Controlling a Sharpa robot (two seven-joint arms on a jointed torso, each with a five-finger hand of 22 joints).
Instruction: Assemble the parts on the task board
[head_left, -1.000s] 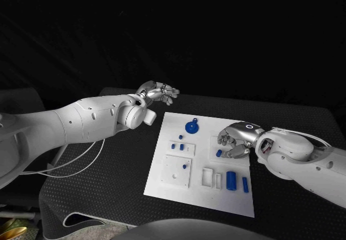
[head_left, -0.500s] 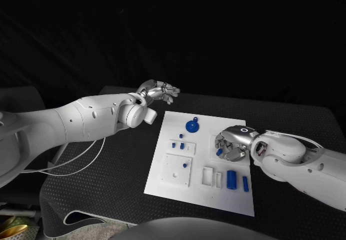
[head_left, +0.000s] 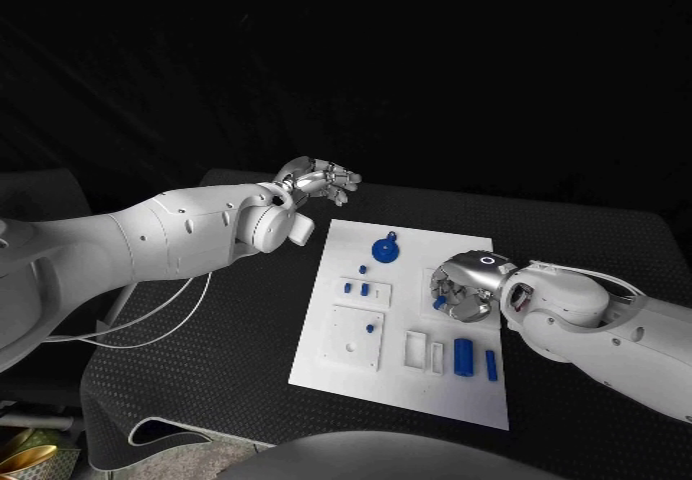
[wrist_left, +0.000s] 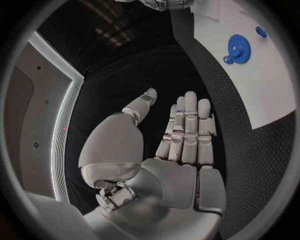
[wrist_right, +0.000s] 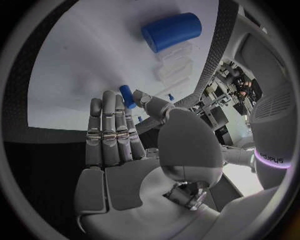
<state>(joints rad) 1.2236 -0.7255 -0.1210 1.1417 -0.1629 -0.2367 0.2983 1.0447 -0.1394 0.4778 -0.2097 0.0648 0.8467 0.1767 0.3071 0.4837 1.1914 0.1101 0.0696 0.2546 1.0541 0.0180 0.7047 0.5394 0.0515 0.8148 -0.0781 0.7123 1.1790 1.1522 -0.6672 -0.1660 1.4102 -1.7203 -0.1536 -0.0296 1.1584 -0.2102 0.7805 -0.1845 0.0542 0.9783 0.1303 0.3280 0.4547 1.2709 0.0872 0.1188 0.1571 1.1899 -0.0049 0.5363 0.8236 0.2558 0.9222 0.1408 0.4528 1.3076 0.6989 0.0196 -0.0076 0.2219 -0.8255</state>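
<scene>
Worktop (head_left: 216, 330): black, textured, with the white board on its middle.
Board (head_left: 325, 375): white plate lying flat; its near edge points toward the robot.
Near parts: a blue cylinder (head_left: 463, 357) and a thin blue bar (head_left: 492, 366) lie side by side on the board's near right part, next to two white slotted blocks (head_left: 415, 351).
Square plate (head_left: 355, 341): white, on the board's near left, with a small blue piece (head_left: 372, 328) on it.
Middle parts: two small blue pegs (head_left: 356, 289) stand in a white holder left of the board's centre.
Right hand (head_left: 464, 291): low over the board's right side, palm down; in the right wrist view the fingers (wrist_right: 109, 135) are straight and together, the thumb set apart. A small blue peg (wrist_right: 127, 96) shows between the thumb and fingertips; whether they touch it cannot be told.
Gear (head_left: 385, 250): blue toothed wheel lying on the board's far part, apart from both hands.
Left hand (head_left: 320, 181): raised beyond the board's far left corner, above the worktop, fingers loosely spread and holding nothing.
</scene>
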